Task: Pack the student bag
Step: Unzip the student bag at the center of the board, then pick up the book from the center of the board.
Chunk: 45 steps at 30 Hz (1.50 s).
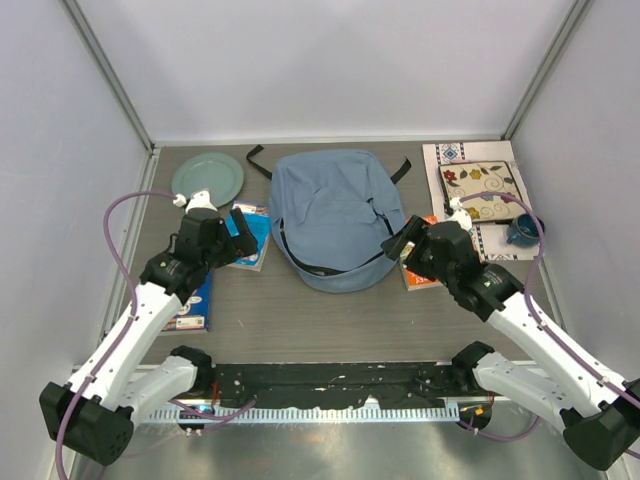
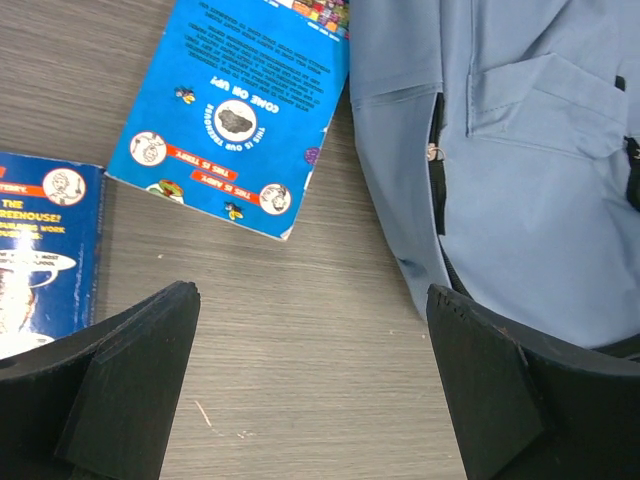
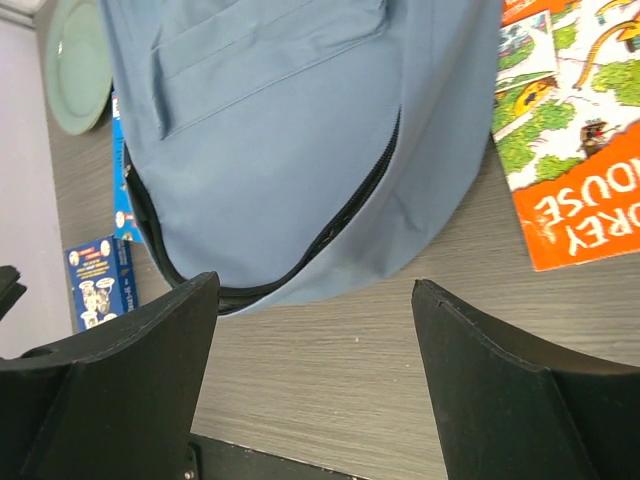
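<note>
A lab test cell is shown, basically. The desk [image 1: 330, 320] is boxed in by white panels [image 1: 330, 60] and metal posts [image 1: 108, 70].

Light-blue student bag [image 1: 335, 215] flat mid-table

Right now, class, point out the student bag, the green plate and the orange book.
student bag [image 1: 335, 205]: top external view, blue front panel.
green plate [image 1: 207, 178]: top external view, its centre.
orange book [image 3: 590, 215]: right wrist view, orange cover.

Pale grey-white walls [image 1: 330, 60] enclose grey wood-grain tabletop [image 1: 300, 320]; metal corner posts [image 1: 108, 70]; even light.
</note>
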Tool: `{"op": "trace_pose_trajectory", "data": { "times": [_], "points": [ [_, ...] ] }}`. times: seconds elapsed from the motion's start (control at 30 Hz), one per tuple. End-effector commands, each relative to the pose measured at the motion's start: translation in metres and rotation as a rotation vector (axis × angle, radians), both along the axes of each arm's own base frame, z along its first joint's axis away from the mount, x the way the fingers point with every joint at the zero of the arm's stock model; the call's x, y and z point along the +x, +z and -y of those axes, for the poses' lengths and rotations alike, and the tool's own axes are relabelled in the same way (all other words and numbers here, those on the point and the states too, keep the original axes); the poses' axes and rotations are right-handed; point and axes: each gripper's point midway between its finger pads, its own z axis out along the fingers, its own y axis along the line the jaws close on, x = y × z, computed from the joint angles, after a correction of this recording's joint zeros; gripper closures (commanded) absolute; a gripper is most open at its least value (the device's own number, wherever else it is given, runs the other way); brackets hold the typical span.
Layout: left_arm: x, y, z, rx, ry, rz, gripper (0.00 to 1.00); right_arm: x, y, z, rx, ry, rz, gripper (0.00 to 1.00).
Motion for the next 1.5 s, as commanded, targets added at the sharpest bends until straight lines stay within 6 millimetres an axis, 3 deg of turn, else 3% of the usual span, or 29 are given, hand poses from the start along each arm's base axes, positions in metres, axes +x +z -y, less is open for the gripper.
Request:
{"op": "trace_pose_trajectory", "data": {
  "times": [0.0,0.13,0.27,0.37,0.4,0.6,0.7,0.77,0.9,1.0,1.13,1.2,1.3,1.47],
  "points": [
    [-0.005,0.008,0.011,-0.077,-0.017,0.001,0.01,0.006,0.017,0.025,-0.072,-0.089,0.033,0.17],
    [-0.01,0.005,0.016,-0.116,-0.02,-0.028,0.0,0.01,0.02,0.037,-0.097,-0.122,0.035,0.16],
    [-0.013,0.001,0.004,-0.098,0.049,-0.025,0.0,0.014,0.026,0.031,-0.09,-0.045,0.042,0.16],
    [-0.017,-0.003,-0.002,-0.09,0.083,-0.042,0.01,0.01,0.037,0.001,-0.014,0.116,0.072,0.16],
    [-0.017,-0.006,-0.006,-0.074,0.103,-0.046,0.0,0.0,0.036,-0.017,0.043,0.214,0.056,0.16],
    [-0.01,-0.013,-0.023,0.012,0.193,-0.087,0.0,-0.01,0.044,-0.063,0.204,0.393,0.075,0.17],
    [-0.006,-0.015,-0.049,0.135,0.314,-0.125,0.0,-0.014,0.047,-0.088,0.202,0.482,0.086,0.17],
    [0.001,-0.02,-0.064,0.201,0.367,-0.155,0.0,-0.014,0.037,-0.102,0.178,0.531,0.05,0.17],
    [0.019,-0.016,-0.086,0.205,0.417,-0.2,0.0,-0.011,0.032,-0.127,0.145,0.585,0.044,0.17],
    [0.025,-0.028,-0.109,0.142,0.484,-0.249,0.0,-0.016,0.032,-0.152,0.141,0.64,0.05,0.17],
    [0.018,-0.045,-0.136,0.023,0.566,-0.28,0.0,-0.032,0.017,-0.194,0.132,0.745,0.018,0.16],
    [0.008,-0.057,-0.152,-0.012,0.627,-0.294,0.0,-0.031,0.004,-0.212,0.102,0.771,-0.007,0.17],
    [-0.009,-0.069,-0.174,-0.062,0.732,-0.314,0.0,-0.037,0.0,-0.235,0.084,0.829,-0.012,0.17],
    [-0.03,-0.081,-0.201,-0.066,0.86,-0.314,0.0,-0.043,-0.039,-0.267,0.048,0.901,-0.096,0.17]
  ]
}}
